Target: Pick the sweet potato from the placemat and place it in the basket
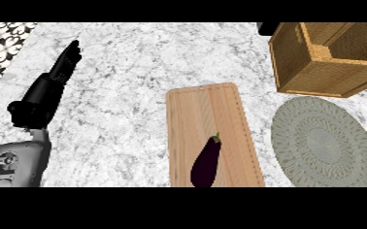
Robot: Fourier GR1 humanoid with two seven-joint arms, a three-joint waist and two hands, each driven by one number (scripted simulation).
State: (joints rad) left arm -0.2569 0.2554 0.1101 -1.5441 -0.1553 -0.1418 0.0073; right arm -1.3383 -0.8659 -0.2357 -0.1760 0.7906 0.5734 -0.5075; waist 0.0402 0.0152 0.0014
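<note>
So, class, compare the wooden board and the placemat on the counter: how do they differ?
The wooden board is a long rectangle with rounded corners; the placemat is round. The board is pale wood; the placemat grey-green with a woven pattern. The board carries an eggplant; the placemat shows nothing on it. Both lie flat on the marble counter.

A white and grey marbled worktop (136,82) fills the view. On it lies a long wooden cutting board (204,111) with a groove round its rim, running away from the near edge. A dark purple eggplant (206,162) rests on the board's near half, its stem pointing away and slightly right. A black-and-white patterned surface (14,35) shows at the far left corner.
</note>
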